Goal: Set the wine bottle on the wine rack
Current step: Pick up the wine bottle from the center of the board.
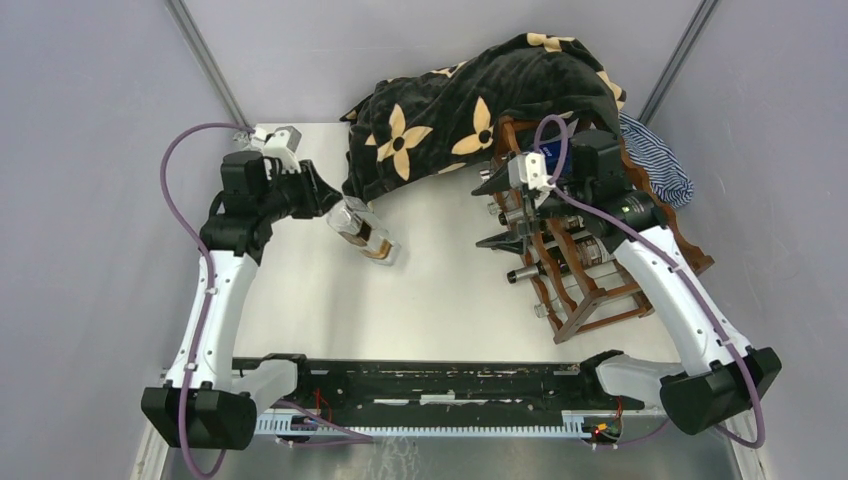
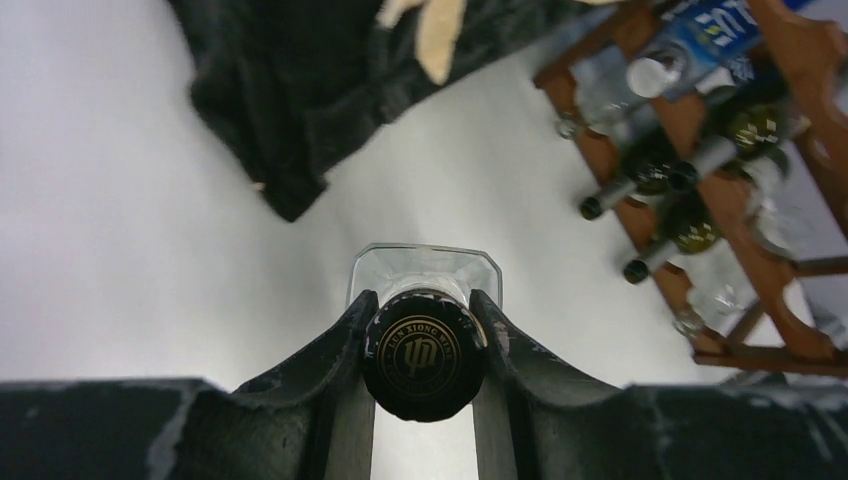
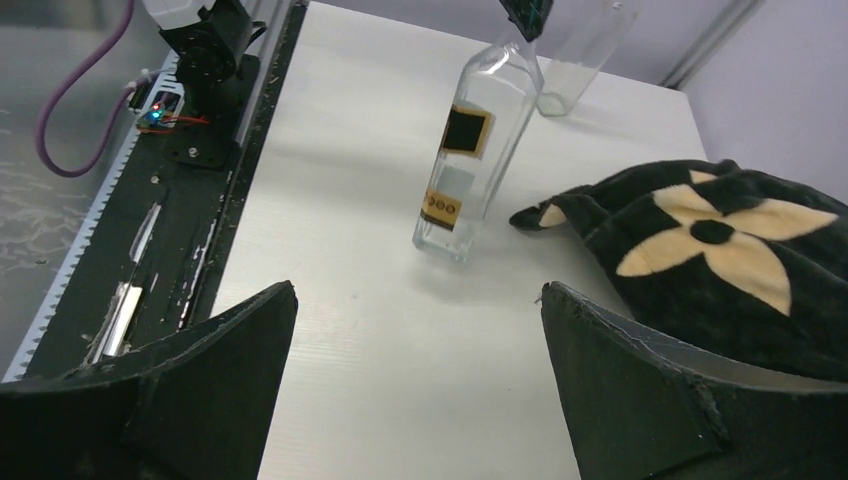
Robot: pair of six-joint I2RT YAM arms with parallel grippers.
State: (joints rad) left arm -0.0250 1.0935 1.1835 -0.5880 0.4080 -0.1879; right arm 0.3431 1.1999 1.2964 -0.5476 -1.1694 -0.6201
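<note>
Top external view: nearest the arm bases lies the bare white desk (image 1: 440, 300). To the right on it stands the wine rack (image 1: 590, 300), its dark reddish-brown scalloped rails carrying several bottles (image 1: 530, 272) that lie with their necks pointing toward the middle of the desk. The right hand (image 1: 495, 212) hangs just in front of the rack with its fingers spread wide apart and nothing between them; the right wrist view shows the desk and the wine bottle beyond that gap.

Left of centre, well apart from the rack, the wine bottle (image 1: 362, 232) is a clear, square-shouldered one with a dark label and a black cap. It leans at a slant, and its base hangs a little above the desk. The left hand (image 1: 330, 200) is clamped on its neck just below the cap, one finger on each side, as the left wrist view shows up close.

Farther back, a black blanket (image 1: 470, 100) with cream flower shapes covers the rack's far end and spills onto the desk close behind the bottle. A blue-and-white striped cloth (image 1: 660, 165) shows at the rack's far right.
</note>
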